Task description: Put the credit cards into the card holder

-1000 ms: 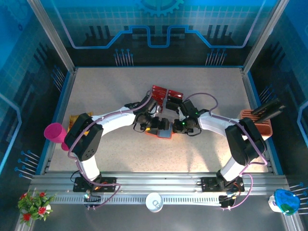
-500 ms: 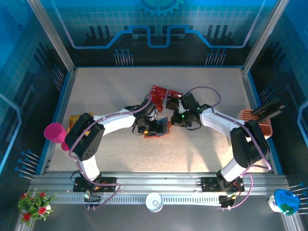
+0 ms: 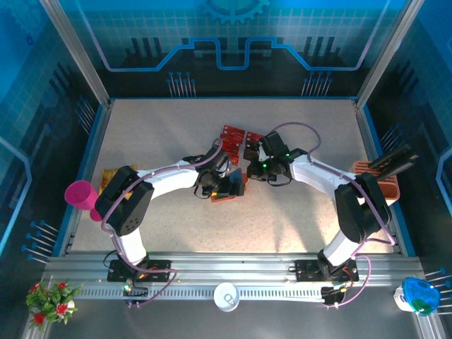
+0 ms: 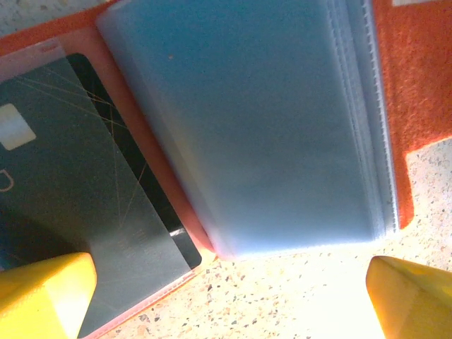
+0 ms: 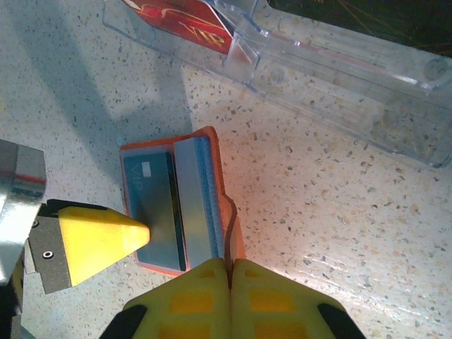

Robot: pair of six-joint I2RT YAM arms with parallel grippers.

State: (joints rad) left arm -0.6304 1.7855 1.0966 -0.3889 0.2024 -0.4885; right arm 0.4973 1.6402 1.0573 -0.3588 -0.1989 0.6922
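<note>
On the worktop (image 3: 162,141) | your left claw (image 4: 226,296) spread over orange-red folding card holder (image 4: 417,78) | right claw (image 5: 229,272) clenched on holder's cover flap | thin red credit cards (image 5: 183,18): likely stiff, slick; pinch an edge.

We'd call the card holder (image 4: 417,70) cover a fuzzy, felt-like matt orange, with smooth frosted plastic sleeves (image 4: 247,120) inside. The dark card (image 4: 63,191) in its clear pocket looks glossy, with fine scratches. The table (image 5: 339,212) is matt speckled stone-look stuff, the clear tray (image 5: 339,78) is shiny hard plastic, and the red card (image 5: 183,18) is glossy. The pads (image 4: 42,296) on the left gripper (image 4: 229,282) look like matt yellow foam.
</note>
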